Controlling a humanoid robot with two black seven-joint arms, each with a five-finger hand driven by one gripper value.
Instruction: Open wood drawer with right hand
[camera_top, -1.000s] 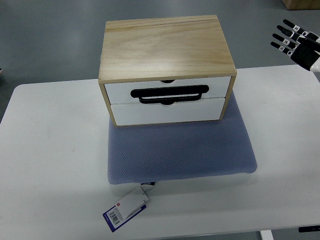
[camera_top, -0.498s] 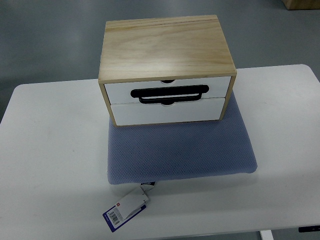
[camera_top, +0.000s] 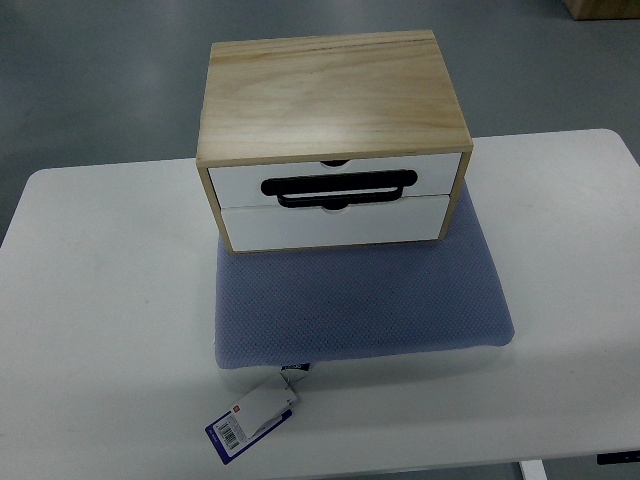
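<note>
Wood drawer (camera_top: 335, 200) shut, white front and black handle (camera_top: 340, 187) facing the camera, long axis left-right; fingers unseen.

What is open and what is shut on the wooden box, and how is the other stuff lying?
Wooden box: upright, on the blue mat.
Top drawer: shut.
Bottom drawer: shut.
Black handle: across the top drawer front, untouched.
Blue mat: flat on the white table.
Paper tag: lying flat at the mat's near edge.
</note>
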